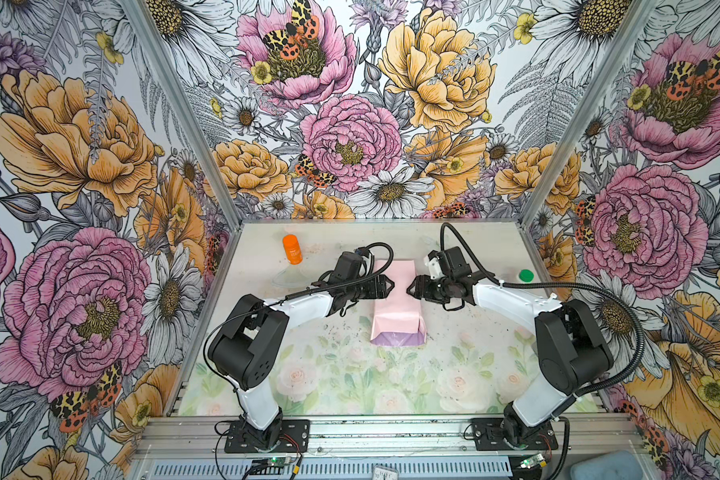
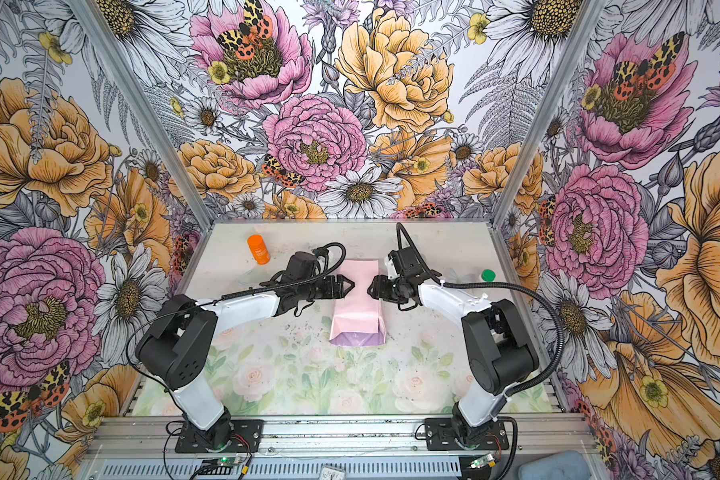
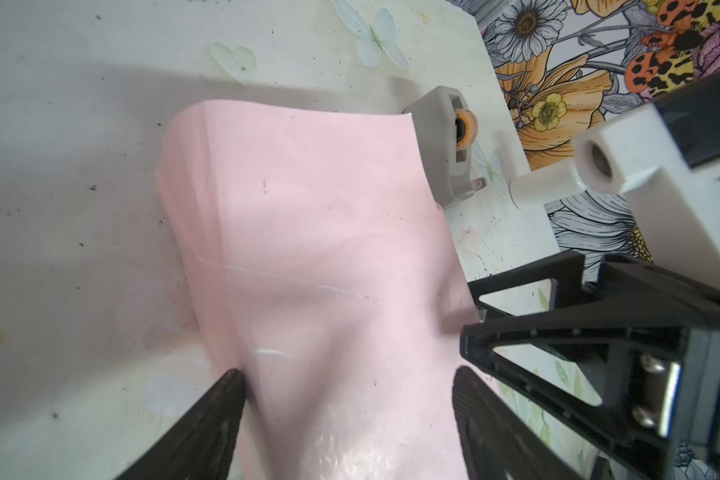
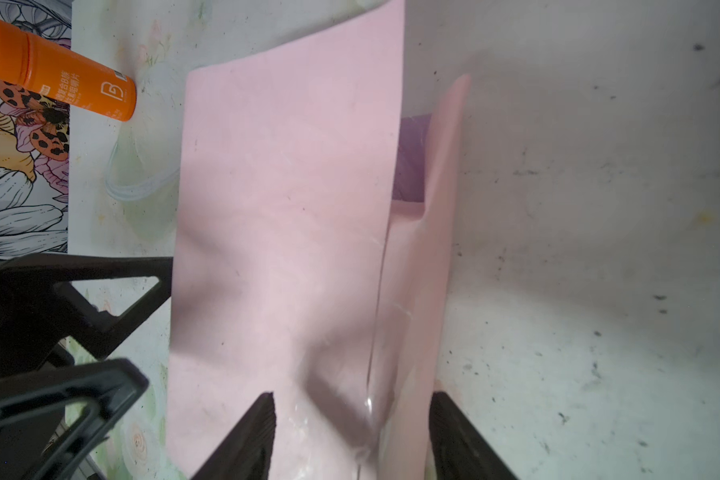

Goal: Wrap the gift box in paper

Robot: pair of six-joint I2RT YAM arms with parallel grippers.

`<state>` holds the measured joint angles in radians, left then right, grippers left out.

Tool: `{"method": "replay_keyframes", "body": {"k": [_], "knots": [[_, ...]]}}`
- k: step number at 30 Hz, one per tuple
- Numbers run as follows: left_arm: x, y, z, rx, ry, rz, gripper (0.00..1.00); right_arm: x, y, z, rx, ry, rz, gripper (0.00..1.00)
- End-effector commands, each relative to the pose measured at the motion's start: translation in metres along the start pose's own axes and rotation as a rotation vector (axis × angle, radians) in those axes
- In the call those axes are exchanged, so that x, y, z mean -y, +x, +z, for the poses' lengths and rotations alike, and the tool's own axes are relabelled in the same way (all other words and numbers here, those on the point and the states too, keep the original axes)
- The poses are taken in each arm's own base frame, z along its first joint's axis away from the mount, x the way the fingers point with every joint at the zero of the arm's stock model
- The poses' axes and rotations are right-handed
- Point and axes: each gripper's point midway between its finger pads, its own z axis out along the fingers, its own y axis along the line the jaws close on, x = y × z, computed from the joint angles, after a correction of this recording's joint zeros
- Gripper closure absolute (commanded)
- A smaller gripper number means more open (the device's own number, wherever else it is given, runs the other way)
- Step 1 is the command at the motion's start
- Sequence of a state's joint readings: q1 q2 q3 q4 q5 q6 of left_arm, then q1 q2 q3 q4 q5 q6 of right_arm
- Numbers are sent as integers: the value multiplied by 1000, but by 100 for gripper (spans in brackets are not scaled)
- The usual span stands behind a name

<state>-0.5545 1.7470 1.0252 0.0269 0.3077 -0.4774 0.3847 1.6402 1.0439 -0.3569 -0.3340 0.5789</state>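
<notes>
The paper (image 1: 395, 299) (image 2: 357, 297) lies folded into a long package in the middle of the table, pale pink side out. A lilac fold shows at its near end (image 1: 398, 337). The gift box is almost all covered; a dark strip (image 4: 410, 158) shows in the gap between two paper edges. My left gripper (image 1: 388, 286) (image 2: 349, 286) (image 3: 348, 374) hovers open over the package's left side. My right gripper (image 1: 412, 287) (image 2: 373, 287) (image 4: 353, 395) faces it from the right, open over the seam, where a clear glossy strip (image 4: 377, 332) runs.
An orange bottle (image 1: 292, 249) (image 4: 61, 79) lies at the back left. A green cap (image 1: 526, 274) sits at the right edge. A grey tape dispenser (image 3: 441, 145) stands just beyond the package's far right corner. A clear plastic piece (image 4: 138, 183) lies left of the paper.
</notes>
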Motion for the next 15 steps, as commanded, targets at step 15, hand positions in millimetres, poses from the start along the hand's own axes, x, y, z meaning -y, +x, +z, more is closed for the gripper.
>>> {"method": "replay_keyframes", "body": {"k": [15], "knots": [[15,43,-74,127,-3,220,16,8,72,-37,160,127,-346,40]]}}
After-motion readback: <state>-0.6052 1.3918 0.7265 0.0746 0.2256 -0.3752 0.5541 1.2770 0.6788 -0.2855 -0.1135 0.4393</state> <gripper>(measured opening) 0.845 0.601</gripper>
